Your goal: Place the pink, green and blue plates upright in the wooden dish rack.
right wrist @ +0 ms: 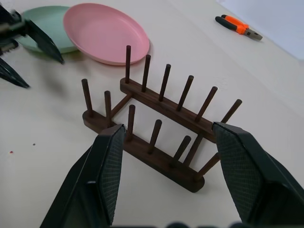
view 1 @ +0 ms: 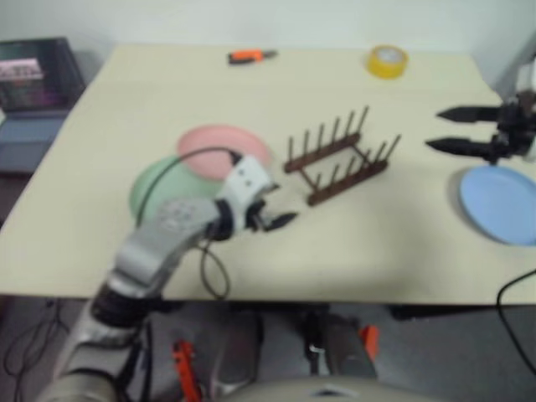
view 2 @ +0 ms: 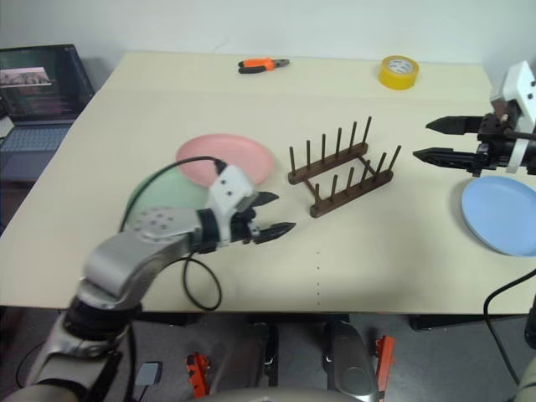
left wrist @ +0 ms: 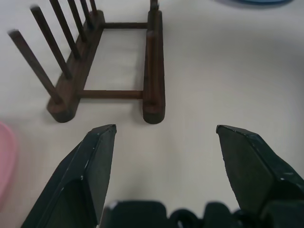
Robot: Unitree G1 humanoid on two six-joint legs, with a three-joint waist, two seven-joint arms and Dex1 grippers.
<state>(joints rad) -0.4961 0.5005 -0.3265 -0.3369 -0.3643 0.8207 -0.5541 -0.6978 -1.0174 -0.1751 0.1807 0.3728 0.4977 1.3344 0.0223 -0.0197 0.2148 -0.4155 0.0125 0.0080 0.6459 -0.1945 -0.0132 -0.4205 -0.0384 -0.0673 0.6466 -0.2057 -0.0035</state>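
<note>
Both grippers, left [view 2: 275, 214] and right [view 2: 435, 140], gape empty; rack [view 2: 341, 172] stands bare mid-frame; pink plate [view 2: 224, 159] overlaps green [view 2: 163, 199] at left, blue [view 2: 502, 213] far right; a clumsy grab could drag both stacked plates.

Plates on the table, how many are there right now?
3. The pink plate lies left of the wooden dish rack, overlapping the green plate beside it, partly behind the left arm. The blue plate lies flat at the right edge. None is in the rack.
</note>
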